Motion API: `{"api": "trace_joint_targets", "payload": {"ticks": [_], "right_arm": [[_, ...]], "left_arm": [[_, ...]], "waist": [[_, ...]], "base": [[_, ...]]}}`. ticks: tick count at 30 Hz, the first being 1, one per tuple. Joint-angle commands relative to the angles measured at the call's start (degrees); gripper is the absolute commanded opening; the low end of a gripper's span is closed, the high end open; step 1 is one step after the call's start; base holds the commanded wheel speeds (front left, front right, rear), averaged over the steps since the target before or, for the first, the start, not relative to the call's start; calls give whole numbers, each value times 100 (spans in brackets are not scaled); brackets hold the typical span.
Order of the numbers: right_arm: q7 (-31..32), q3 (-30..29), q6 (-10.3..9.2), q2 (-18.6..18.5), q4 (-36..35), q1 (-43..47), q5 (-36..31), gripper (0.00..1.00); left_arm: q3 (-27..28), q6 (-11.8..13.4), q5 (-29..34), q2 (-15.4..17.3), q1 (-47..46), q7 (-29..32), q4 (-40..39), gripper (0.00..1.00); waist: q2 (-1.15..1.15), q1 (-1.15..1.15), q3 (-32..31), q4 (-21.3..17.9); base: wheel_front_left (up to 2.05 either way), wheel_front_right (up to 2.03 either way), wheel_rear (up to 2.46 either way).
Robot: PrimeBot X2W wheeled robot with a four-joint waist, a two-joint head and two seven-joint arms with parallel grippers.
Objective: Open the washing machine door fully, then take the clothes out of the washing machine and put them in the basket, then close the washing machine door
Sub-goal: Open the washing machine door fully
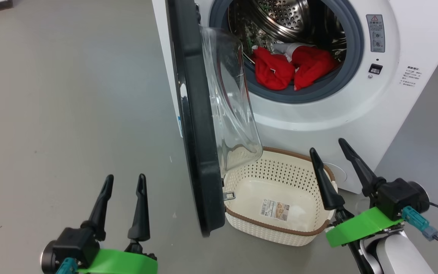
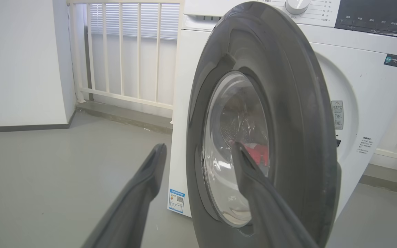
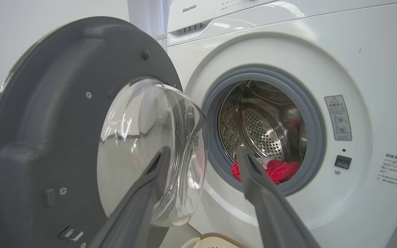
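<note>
With left claw (image 1: 125, 177) and right claw (image 1: 327, 145) apart and empty, the door (image 1: 196, 133) seems half open; we must push it toward nine o'clock.

You can read "Hisense" atop the washing machine (image 3: 322, 51); the warning-triangle sticker (image 3: 337, 117) on its front has print too small to read.

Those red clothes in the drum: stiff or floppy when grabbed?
Probably floppy: the red clothes lie crumpled in soft folds. Likely light, being small heaps. They may drag on the grey rubber ring they hang over.
</note>
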Motion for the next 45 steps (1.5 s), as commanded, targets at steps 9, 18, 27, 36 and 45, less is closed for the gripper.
{"api": "trace_joint_targets", "payload": {"ticks": [9, 18, 27, 36, 45], "right_arm": [[-37, 82, 35, 25, -196, 410, 87, 100], [-37, 81, 35, 25, -228, 411, 104, 100], [-37, 110, 35, 26, -196, 413, 135, 100], [-37, 138, 35, 26, -174, 431, 138, 100], [-37, 178, 35, 26, -164, 405, 153, 100]], "left_arm": [[265, -110, 155, -21, 69, -69, -157, 100], [341, -168, 203, -73, 73, -69, -122, 100], [338, -169, 340, -103, 55, -70, -123, 0], [164, -242, 424, -119, -170, -67, -765, 0], [-339, -415, 516, -129, -596, 253, -1756, 0]], "waist": [[0, 0, -24, -45], [0, 0, 9, -114], [0, 0, -33, -154], [0, 0, -38, -164], [0, 0, -22, -226]], "base": [[0, 0, 0], [0, 0, 0], [0, 0, 0], [0, 0, 0], [0, 0, 0]]}}
